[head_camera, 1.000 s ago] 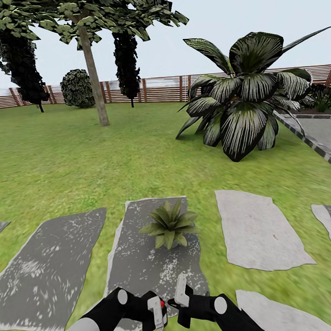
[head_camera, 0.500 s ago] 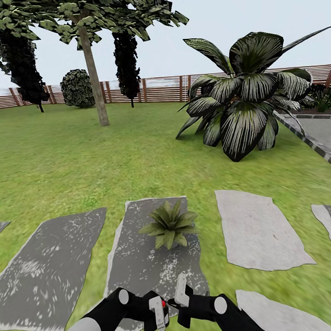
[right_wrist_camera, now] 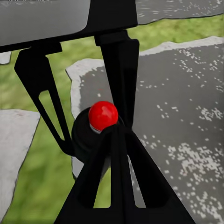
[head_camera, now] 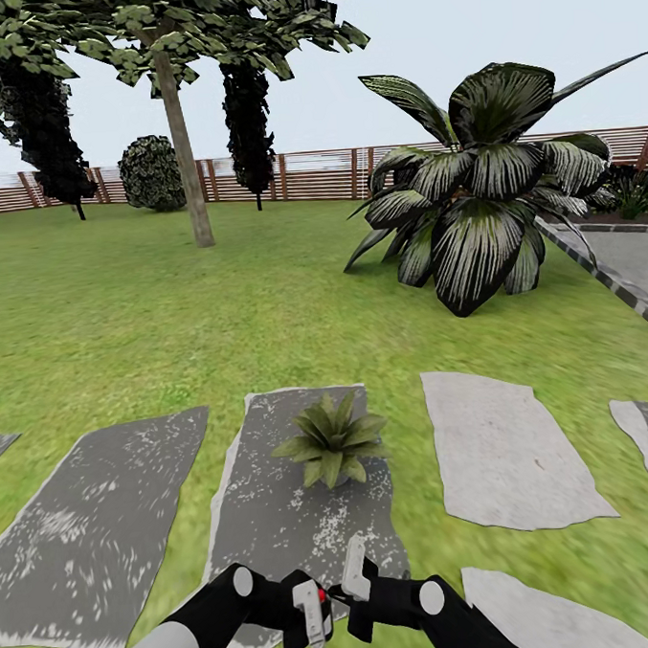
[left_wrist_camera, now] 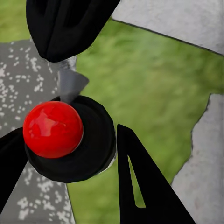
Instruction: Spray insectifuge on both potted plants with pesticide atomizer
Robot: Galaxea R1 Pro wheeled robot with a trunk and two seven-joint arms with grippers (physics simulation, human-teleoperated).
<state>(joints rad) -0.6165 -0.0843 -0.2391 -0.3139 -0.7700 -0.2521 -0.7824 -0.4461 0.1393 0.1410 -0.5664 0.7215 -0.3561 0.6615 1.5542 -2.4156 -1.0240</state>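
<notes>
Grass and grey slabs [head_camera: 106,529] are spreading before me while my left fingers [head_camera: 311,614] are gripping the pesticide atomizer [head_camera: 320,596] at bottom centre, my right fingers [head_camera: 351,581] shut beside it, seemingly to work the spray, facing one potted plant [head_camera: 331,439].

One potted plant [head_camera: 333,441] sits on the grey stepping slabs [head_camera: 502,450], of which six can be counted in the head view, some cut by the frame edge. Three trees [head_camera: 179,122] rise over the lawn, along with one round shrub [head_camera: 151,172] and one large striped agave [head_camera: 479,185]. Two grippers, the left gripper [head_camera: 310,614] and the right gripper [head_camera: 353,572], flank one pesticide atomizer [head_camera: 321,596].
</notes>
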